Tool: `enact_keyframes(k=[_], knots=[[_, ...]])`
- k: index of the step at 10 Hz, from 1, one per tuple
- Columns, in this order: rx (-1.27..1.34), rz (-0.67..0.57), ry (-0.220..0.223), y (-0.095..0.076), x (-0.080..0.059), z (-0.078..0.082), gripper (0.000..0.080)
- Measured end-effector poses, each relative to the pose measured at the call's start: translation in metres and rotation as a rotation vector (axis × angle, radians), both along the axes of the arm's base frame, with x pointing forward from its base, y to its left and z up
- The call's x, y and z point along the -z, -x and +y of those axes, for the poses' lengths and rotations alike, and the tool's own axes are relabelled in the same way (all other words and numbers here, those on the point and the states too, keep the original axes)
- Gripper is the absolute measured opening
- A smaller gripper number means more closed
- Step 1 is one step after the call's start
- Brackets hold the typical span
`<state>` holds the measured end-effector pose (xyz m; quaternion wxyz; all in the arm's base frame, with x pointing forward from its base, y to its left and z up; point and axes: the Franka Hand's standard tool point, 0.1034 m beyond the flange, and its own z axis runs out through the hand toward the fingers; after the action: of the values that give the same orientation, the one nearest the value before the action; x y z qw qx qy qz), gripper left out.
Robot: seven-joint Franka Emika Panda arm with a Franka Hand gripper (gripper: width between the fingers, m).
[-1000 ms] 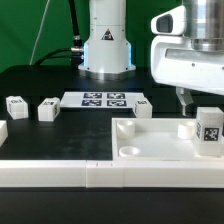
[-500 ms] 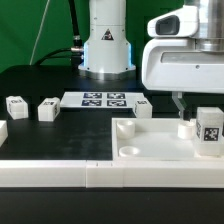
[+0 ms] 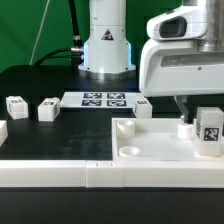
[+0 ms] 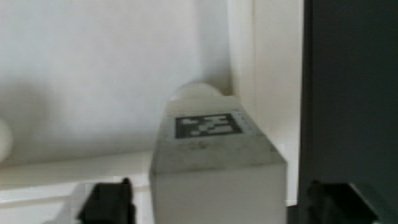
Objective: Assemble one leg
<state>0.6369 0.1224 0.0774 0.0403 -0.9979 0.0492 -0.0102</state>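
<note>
One leg (image 3: 208, 132), a small white post with a square tag, stands upright on the large white tray-like piece (image 3: 160, 146) at the exterior view's right. My gripper (image 3: 185, 112) hangs just above the tray, close beside that leg. In the wrist view a tagged leg (image 4: 214, 140) lies between my two dark fingertips (image 4: 111, 200), with a narrow gap on each side. The gripper (image 4: 222, 202) is open and holds nothing. The tray's pale surface (image 4: 89, 70) shows behind the leg.
Three more tagged legs (image 3: 15, 105) (image 3: 47, 110) (image 3: 142, 107) lie on the black table, and another white piece (image 3: 2, 130) sits at the left edge. The marker board (image 3: 103, 99) lies before the robot base (image 3: 107, 45). Long white bars (image 3: 60, 175) run along the front.
My gripper has turned in place above the tray. The legs and the tray have not moved.
</note>
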Motion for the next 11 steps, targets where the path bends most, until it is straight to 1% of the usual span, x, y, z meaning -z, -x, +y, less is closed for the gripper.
enact_keyframes(k=[1, 4, 10, 11], knots=[[0.000, 0.000, 0.001, 0.0000, 0.0001, -0.0007, 0.0292], [0.063, 0.005, -0.001, -0.0003, 0.0007, -0.0043, 0.0293], [0.675, 0.057, -0.026, 0.0000, 0.0019, -0.0065, 0.0293], [0.825, 0.067, -0.032, 0.0001, 0.0022, -0.0068, 0.0293]])
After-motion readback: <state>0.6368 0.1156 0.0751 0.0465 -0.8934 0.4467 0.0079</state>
